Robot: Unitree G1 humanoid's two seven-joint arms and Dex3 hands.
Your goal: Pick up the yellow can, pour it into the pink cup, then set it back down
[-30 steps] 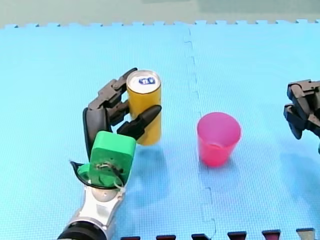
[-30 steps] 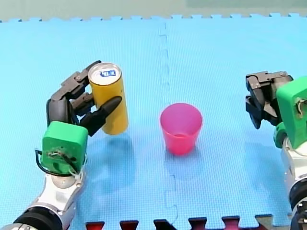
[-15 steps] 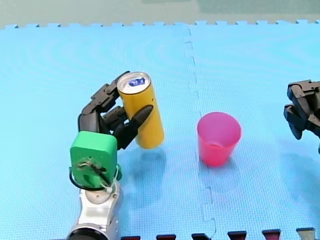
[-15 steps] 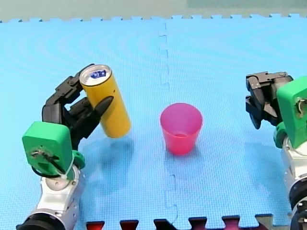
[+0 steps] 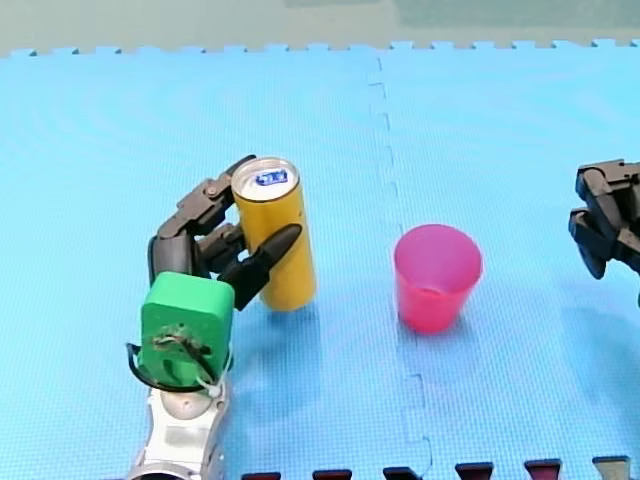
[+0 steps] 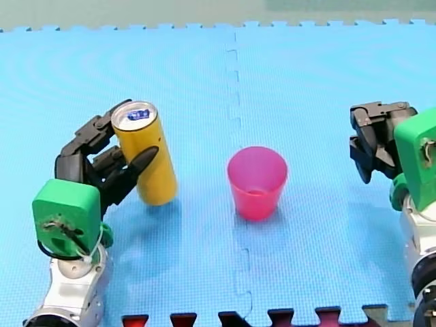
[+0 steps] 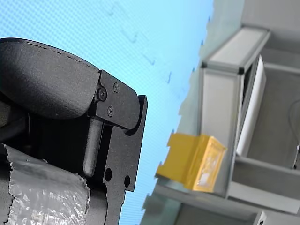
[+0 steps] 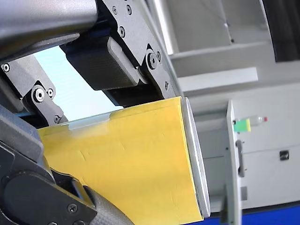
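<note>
The left hand (image 5: pixel 212 245) is closed around the yellow can (image 5: pixel 270 215) and is moving it away from the cup and down, so the step in hand looks like the set-down. The can is on the left side of the pink cup (image 5: pixel 436 275), apart from it, with bare blue surface (image 5: pixel 350 330) between them. The hand holds it from the side far from the cup: the thumb (image 5: pixel 268 258) crosses the front of the can at mid-height and the other fingers (image 5: pixel 200 205) wrap behind it. The second wrist view shows this hold from very close.

The can is not upright; its top leans a little away from the cup. Its bottom is very low over the surface, and I cannot tell if it touches or is lifted a little. The cup stands upright and looks empty.

The right hand (image 6: pixel 373 139) is on the other side of the cup, well apart from it, and holds nothing. Whether it is clenched or released I cannot tell.

In my judgement the next move needs the can taken farther from the cup, brought upright, and then set down. The light cup may fall over if the can pushes its rim.
</note>
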